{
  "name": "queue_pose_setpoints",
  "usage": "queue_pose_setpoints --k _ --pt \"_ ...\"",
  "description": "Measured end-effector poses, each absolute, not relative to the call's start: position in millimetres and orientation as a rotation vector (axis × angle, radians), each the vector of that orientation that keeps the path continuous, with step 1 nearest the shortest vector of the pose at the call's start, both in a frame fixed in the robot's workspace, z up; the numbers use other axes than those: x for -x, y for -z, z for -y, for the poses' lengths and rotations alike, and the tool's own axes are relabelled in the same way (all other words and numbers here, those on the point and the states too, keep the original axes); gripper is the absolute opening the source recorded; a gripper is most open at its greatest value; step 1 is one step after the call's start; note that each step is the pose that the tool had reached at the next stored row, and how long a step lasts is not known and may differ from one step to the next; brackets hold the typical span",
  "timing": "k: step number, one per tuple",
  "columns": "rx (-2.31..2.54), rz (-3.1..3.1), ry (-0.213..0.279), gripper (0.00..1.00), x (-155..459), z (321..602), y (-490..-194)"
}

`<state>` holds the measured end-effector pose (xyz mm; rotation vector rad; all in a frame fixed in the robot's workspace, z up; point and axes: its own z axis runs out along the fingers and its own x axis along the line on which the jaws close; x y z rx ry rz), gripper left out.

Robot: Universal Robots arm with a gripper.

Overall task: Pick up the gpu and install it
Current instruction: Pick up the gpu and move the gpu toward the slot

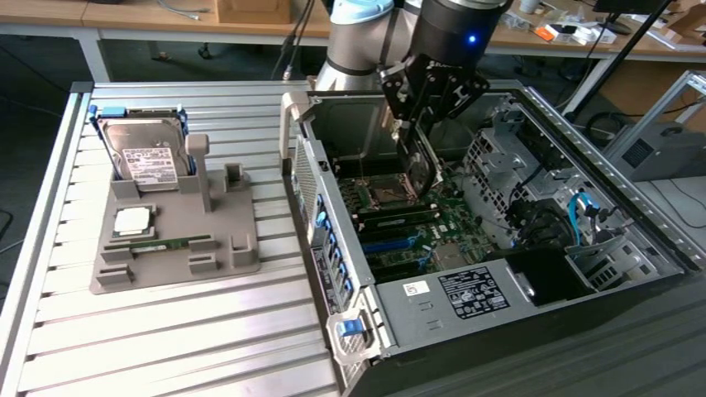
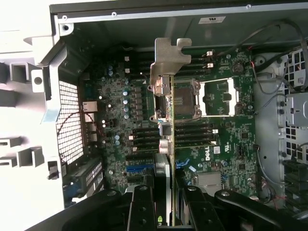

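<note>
Now gripper is gripping gpu by top edge, holding it upright inside open case, over motherboard, near CPU socket. Likely good practice: keeping card vertical, aligning bottom edge with blue slot, bracket toward case rear wall, descending slowly.

Ribbed metal table on the exterior view's left, with a grey holder on top. Upright at the holder's far end, a silver hard drive with white label and blue frame. Just nearer, flat in a recess, a square processor chip; nearer again, a narrow green RAM stick. To the exterior view's right, an open computer case on its side. Inside, a green motherboard with a bare CPU socket. At the case's near end, a power supply with white labels. Blue cables on the case's right side. Blue clips along its left wall. Wooden desks far behind.
</note>
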<state>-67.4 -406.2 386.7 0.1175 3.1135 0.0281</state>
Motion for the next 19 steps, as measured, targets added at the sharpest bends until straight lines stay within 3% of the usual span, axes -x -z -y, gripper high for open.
queue_pose_setpoints --k 19 --pt "-0.118 -3.114 -0.028 0.27 67.3 406.2 -363.8"
